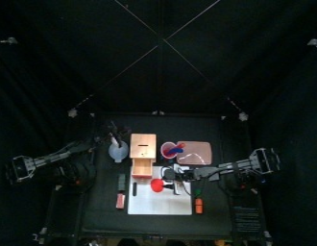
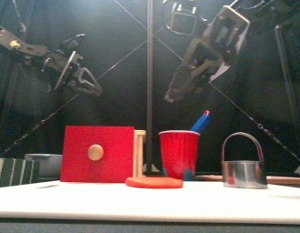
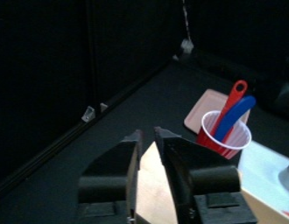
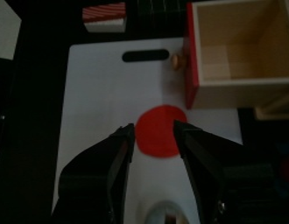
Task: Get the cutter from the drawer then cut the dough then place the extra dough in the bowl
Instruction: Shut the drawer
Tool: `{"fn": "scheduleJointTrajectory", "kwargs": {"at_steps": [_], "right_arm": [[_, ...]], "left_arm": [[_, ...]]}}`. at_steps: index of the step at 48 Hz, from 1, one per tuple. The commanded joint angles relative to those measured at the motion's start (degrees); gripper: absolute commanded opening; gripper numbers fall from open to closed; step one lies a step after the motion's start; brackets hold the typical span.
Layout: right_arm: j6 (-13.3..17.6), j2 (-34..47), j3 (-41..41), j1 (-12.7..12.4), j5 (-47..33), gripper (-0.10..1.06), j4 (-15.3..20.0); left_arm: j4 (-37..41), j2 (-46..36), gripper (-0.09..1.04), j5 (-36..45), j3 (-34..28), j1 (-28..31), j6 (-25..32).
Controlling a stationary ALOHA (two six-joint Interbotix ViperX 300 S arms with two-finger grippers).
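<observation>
Curtained in black at the far side and both flanks, open to the room at the near edge. Black table point(image 1: 94, 207) with a green and a pink block to the left of the white cutting board point(image 1: 168, 202); tighter on the right, with the right arm reaching in low across that side.

Right gripper point(image 4: 158, 129) high over the board, fingers spread wide and empty, well clear of everything beneath. Straight below it in the right wrist view, the red dough point(image 4: 162, 133), a flat disc on the board, well inside its edges. Beside it, the open drawer point(image 4: 235, 39) of the pale wooden box point(image 1: 143, 144), with the red drawer front point(image 2: 96, 155) left of the dough.

Plain only from the front: cutter point(image 2: 244, 166) upright on the board's right part, wire handle up, apart from the dough. Hard to make out from above, under the right arm.

Left gripper point(image 3: 148, 133) raised at the left, fingers a narrow slit apart, grasping nothing. Shown best by the left wrist view: red cup point(image 3: 223, 138) with its two knives, against the pink tray point(image 3: 209, 103).
</observation>
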Motion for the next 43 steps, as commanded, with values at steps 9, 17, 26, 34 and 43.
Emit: {"fn": "scheduleJointTrajectory", "kwargs": {"at_steps": [9,17,26,34,43], "right_arm": [[0.0,8.2,-9.5,0.6,-0.8,0.34,-0.3],[0.1,11.6,-13.9,0.6,-0.5,0.33,0.1],[0.1,14.7,-18.0,0.4,1.8,0.33,0.0],[0.0,17.6,-20.4,-0.6,3.4,0.33,-1.4],[0.0,17.9,-20.6,-3.2,3.9,0.33,-4.3]], "left_arm": [[10.5,13.4,0.41,10.7,-12.0,1.4,0.6],[14.2,23.8,0.41,13.6,-18.0,4.5,1.6],[13.6,30.1,0.41,17.1,-22.1,4.6,5.4],[10.1,30.8,0.41,18.9,-22.9,3.4,9.1],[6.8,30.7,0.41,19.1,-22.3,2.0,11.7]]}}
